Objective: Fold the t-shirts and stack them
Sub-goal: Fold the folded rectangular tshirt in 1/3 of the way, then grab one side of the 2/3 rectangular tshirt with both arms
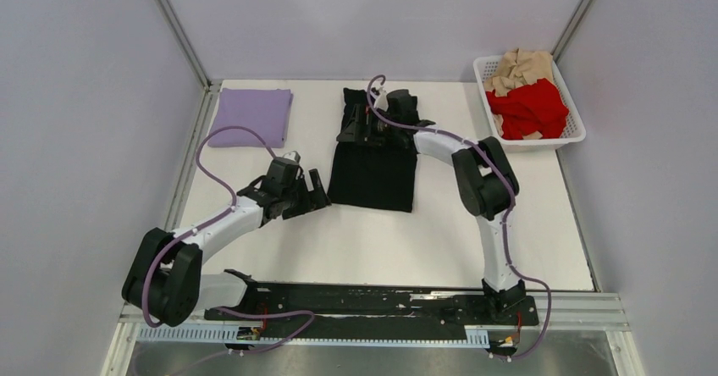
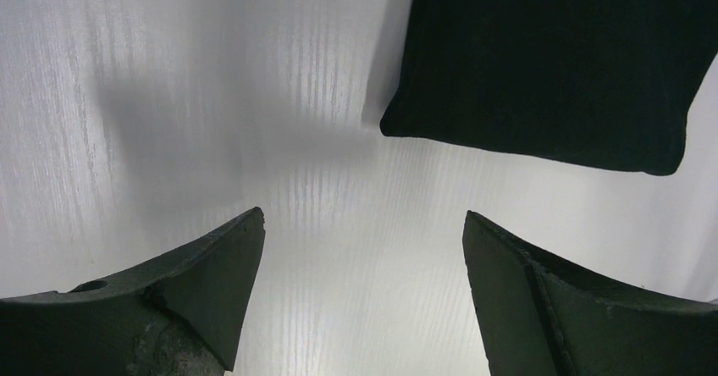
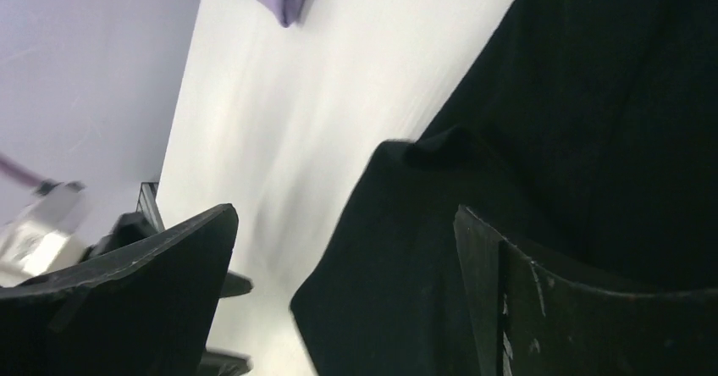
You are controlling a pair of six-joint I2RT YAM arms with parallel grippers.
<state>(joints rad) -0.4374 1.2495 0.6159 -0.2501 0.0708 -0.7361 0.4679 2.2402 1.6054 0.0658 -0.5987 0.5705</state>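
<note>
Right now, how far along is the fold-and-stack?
Done: lavender tee folded, far left. In hand: black tee partly folded mid-table, right gripper open over its far end, left gripper open beside its near corner. Left: red tee and tan tee crumpled in the basket; nothing stacked yet.

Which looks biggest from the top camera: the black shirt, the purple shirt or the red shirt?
1. black t-shirt, clearly largest.
2. lavender t-shirt and red t-shirt look about alike; the red one is crumpled in a basket.
</note>
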